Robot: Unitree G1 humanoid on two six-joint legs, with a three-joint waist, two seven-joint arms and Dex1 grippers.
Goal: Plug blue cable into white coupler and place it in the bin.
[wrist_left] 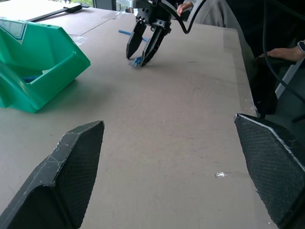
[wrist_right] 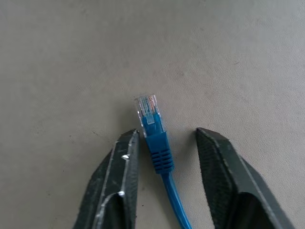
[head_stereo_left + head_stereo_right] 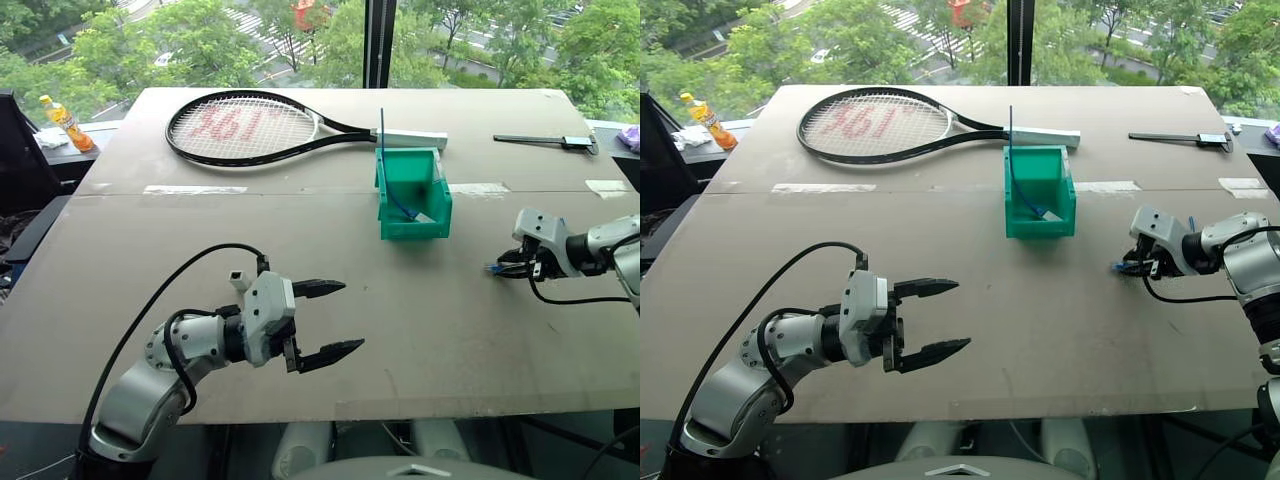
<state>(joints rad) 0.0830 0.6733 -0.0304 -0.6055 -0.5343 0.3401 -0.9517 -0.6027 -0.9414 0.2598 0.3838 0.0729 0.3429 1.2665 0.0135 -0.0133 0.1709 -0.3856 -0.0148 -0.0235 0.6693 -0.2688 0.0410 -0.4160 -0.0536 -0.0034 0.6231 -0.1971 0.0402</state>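
Fingers of the right gripper (image 2: 164, 143) straddle the blue cable (image 2: 159, 148) just behind its clear plug, gaps showing either side, not yet pinching. Its long axis runs along the fingers, plug tip pointing away from the wrist, flat on the table (image 3: 300, 260). This arm is nearer by far; the left gripper (image 3: 325, 320) hangs spread wide and empty, well apart. The bin (image 3: 412, 195) sits between them, farther back. Red lettering on the racket's strings.
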